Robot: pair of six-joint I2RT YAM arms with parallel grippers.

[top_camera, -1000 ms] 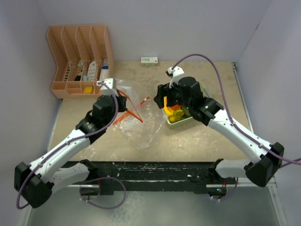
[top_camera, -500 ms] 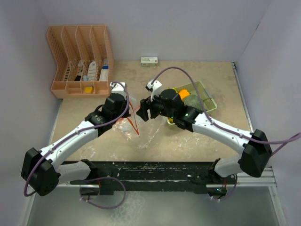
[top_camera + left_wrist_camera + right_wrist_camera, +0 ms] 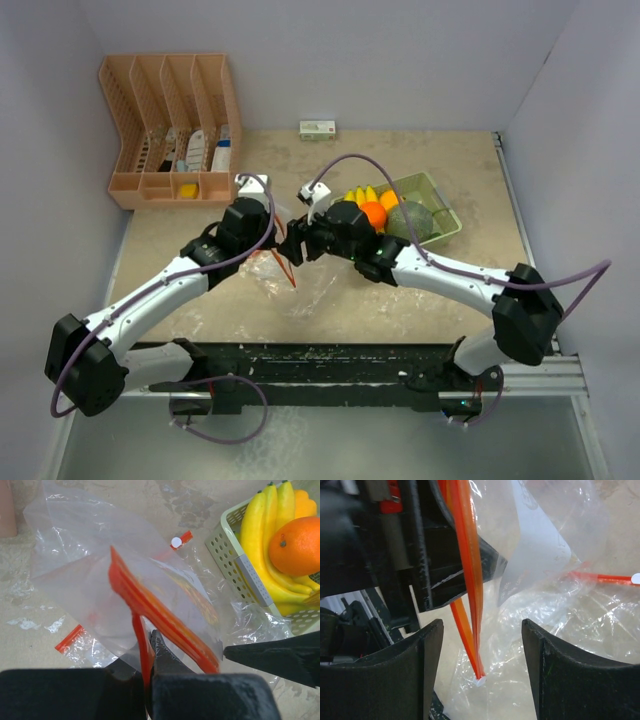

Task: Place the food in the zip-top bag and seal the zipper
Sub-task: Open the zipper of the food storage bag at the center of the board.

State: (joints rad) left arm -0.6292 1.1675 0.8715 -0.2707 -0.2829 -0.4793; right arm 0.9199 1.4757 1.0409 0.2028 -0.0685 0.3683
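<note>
A clear zip-top bag (image 3: 292,272) with an orange-red zipper hangs from my left gripper (image 3: 272,228). In the left wrist view that gripper (image 3: 148,639) is shut on one zipper strip (image 3: 139,630), and the other strip (image 3: 165,620) spreads away. My right gripper (image 3: 294,244) is open; in its wrist view (image 3: 481,625) the zipper's end (image 3: 472,605) hangs between the fingers, untouched. Yellow bananas (image 3: 359,195), an orange (image 3: 374,214) and other pieces lie in the pale green tray (image 3: 447,214). Bananas (image 3: 260,545) and the orange (image 3: 295,545) also show in the left wrist view.
A second clear bag with a red zipper and white slider (image 3: 179,540) lies flat under the held one. An orange organiser rack (image 3: 170,130) stands at the back left. A small white box (image 3: 318,130) sits by the back wall. Walls close in left and right.
My right gripper left the tray and swung left to the bag's zipper, uncovering the food. My left gripper moved down with the bag in it.
</note>
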